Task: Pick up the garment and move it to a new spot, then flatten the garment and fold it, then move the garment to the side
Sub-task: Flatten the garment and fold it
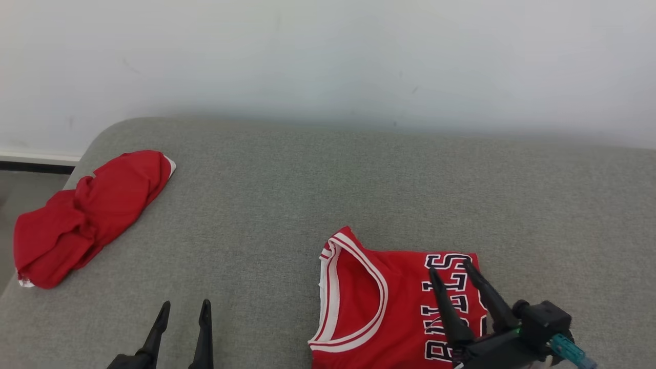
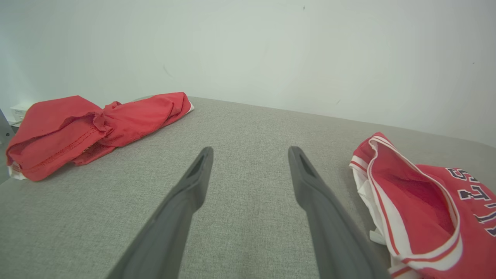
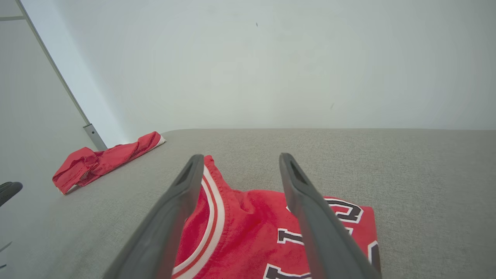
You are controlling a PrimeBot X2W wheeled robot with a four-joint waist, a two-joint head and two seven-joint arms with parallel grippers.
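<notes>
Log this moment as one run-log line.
left tool: open, over cushion | right tool: open, above jersey lettering | jersey: lying on cushion | other red garment: crumpled, cushion's left edge

- jersey [image 1: 369,307]: lower part cut off by the bottom edge of the head view; lettering partly covered by the right tool [image 1: 450,267], so the word cannot be read whole.
- left tool [image 1: 183,306]: body cut off by the same bottom edge, below the fingers.
- crumpled red garment [image 1: 87,215]: kind not told, its front hidden in its own folds.
- pale object [image 2: 17,110]: partly hidden behind that garment, too small to identify.
- dark shape [image 3: 9,190]: cut off by the left edge of the right wrist view; not identified.
</notes>
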